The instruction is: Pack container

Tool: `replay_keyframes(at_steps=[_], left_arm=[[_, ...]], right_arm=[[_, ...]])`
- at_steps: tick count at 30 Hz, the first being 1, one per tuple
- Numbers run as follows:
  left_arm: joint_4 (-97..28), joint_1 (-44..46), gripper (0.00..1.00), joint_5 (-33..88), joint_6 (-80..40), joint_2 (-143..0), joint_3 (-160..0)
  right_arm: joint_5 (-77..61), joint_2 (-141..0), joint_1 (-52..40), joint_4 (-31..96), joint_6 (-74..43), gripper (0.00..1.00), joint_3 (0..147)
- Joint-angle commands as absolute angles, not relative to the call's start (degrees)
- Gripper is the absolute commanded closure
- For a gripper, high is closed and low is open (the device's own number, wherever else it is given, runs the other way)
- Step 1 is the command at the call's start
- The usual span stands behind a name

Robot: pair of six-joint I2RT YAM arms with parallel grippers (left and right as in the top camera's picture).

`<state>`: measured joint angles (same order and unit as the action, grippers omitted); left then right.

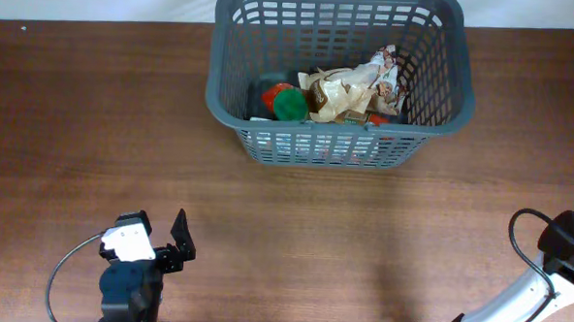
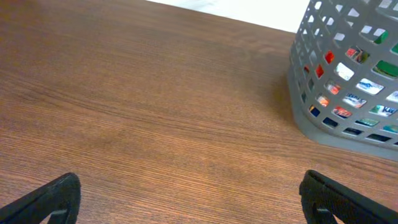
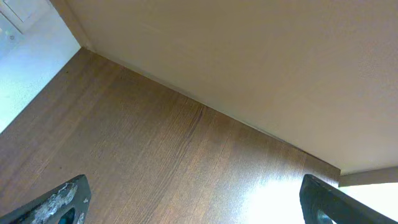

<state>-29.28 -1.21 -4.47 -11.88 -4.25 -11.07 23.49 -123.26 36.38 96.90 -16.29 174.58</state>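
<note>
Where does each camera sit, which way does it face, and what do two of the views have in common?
Overhead: above the table, looking straight down on the container; the left gripper and right arm show at the near edge.
Left wrist: low over the table, facing the container's slotted side; its own open fingers sit in the bottom corners.
Right wrist: high, looking across the table to a pale wall; the open right gripper frames the bottom.
Shared: overhead and left wrist both show the container.
</note>
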Motion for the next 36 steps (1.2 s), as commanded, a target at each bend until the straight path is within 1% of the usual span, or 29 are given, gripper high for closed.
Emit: replay_keyframes(at_steps=[1,12,16,20,26,29,36], left_arm=[[-28.93,-1.56,0.01,-4.32,-12.34,-3.51,-9.39],[-26.55,-1.56,0.01,-4.27,-11.44,-3.29,-7.68],[-26.55,-1.56,0.01,-4.03,-7.51,-2.17,-7.68],[-26.52,-1.56,0.01,-1.93,0.51,-0.89,-7.68],[-26.52,-1.56,0.01,0.73,9.39,-0.86,-7.68],[-26.52,-1.56,0.01,0.73,11.33,-0.86,-7.68],[-26.55,-1.56,0.01,0.69,11.29,-0.86,-7.68]], right_arm=[[23.57,-123.15,36.4,96.73,-16.6,0.01,174.52],[23.57,-123.15,36.38,96.73,-16.6,0.01,174.52],[23.57,-123.15,36.4,96.73,-16.6,0.01,174.52],[23.57,-123.15,36.4,96.73,-16.6,0.01,174.52],[23.57,-123.15,36.38,96.73,-16.6,0.01,174.52],[23.57,-123.15,36.38,96.73,-16.6,0.01,174.52],[23.57,-123.15,36.38,96.73,-16.6,0.01,174.54]])
